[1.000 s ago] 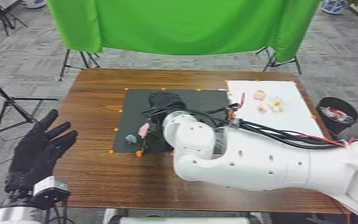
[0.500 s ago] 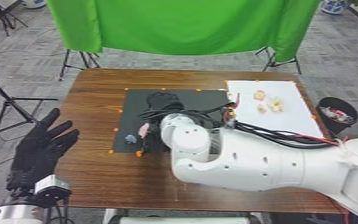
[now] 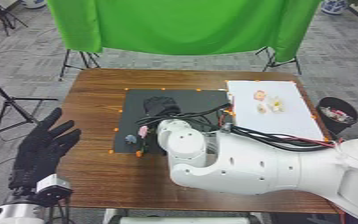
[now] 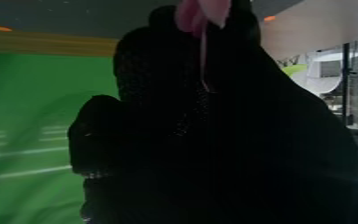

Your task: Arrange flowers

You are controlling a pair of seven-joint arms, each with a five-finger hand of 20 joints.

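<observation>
Just left of the head view's centre, the right hand (image 3: pixel 160 105), pinching a pink flower (image 4: pixel 203 16), sits slightly lower than before, over the black mat (image 3: pixel 196 98); placing seems still ahead.

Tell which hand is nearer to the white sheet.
Right hand: it is over the black mat beside the sheet. The left hand is at the table's left edge.

Head view: green cloth (image 3: pixel 189 27) at twelve o'clock; black tripod (image 3: pixel 11 101) at nine o'clock; blue-and-white pot (image 3: pixel 334 6) at one o'clock.
</observation>
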